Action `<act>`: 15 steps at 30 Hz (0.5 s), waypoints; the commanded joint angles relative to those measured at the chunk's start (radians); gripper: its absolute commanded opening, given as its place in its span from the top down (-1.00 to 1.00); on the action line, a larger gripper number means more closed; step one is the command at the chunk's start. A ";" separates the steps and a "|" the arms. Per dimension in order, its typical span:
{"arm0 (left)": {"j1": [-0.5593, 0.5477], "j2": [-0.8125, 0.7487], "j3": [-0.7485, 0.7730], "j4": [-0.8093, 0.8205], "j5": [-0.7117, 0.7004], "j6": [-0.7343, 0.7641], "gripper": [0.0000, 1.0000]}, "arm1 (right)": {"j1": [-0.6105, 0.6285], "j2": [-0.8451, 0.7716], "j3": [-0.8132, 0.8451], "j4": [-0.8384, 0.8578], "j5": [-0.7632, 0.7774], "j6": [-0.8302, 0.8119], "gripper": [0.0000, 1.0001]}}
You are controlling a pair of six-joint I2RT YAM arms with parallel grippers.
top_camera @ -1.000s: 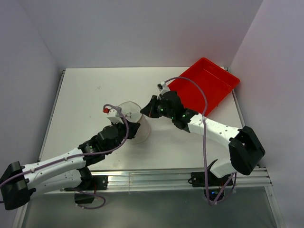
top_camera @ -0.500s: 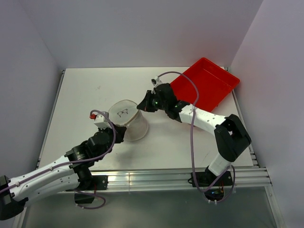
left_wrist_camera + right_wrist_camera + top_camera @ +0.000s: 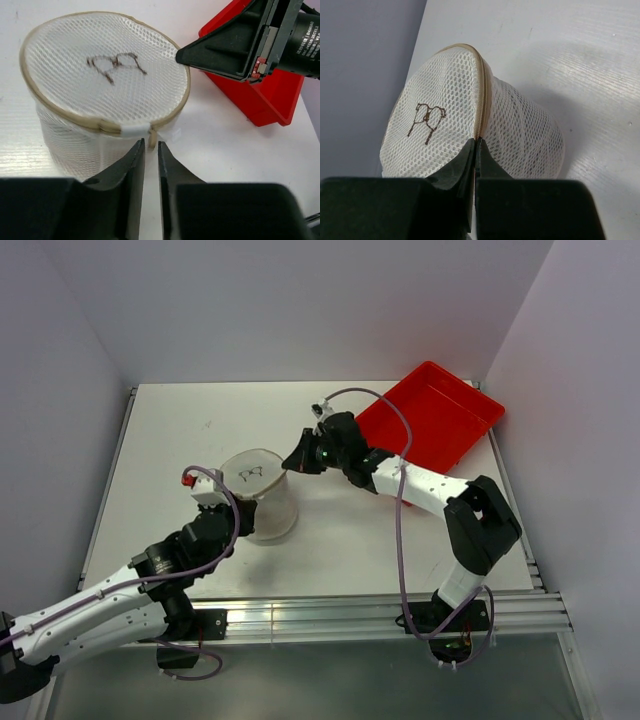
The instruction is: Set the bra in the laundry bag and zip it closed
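If touching — bag (image 3: 437,122) at right gripper (image 3: 475,142)

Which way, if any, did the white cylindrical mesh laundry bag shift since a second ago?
Yes. The laundry bag slid slightly left in the top view, away from the red plastic tray.

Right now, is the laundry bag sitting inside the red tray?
No, the laundry bag stands on the white table, left of the red tray and apart from it.

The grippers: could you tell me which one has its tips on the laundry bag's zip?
The right gripper: shut, tips on the zip line of the laundry bag. The left gripper sits just below the rim's white tab, seemingly clear.
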 commanded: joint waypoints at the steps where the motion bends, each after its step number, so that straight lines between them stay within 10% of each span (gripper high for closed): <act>1: -0.003 -0.044 0.059 -0.034 -0.013 0.037 0.49 | -0.015 0.002 0.032 0.020 0.077 -0.046 0.96; 7: -0.003 -0.059 0.177 -0.060 0.019 0.084 -0.56 | -0.005 -0.081 0.018 -0.009 0.099 -0.063 0.02; 11: -0.003 -0.045 0.250 -0.124 0.027 0.093 -0.65 | -0.007 -0.151 0.027 -0.074 0.117 -0.086 -0.99; 15: -0.003 -0.058 0.274 -0.149 0.015 0.106 -0.98 | -0.005 -0.260 -0.039 -0.089 0.152 -0.117 -0.99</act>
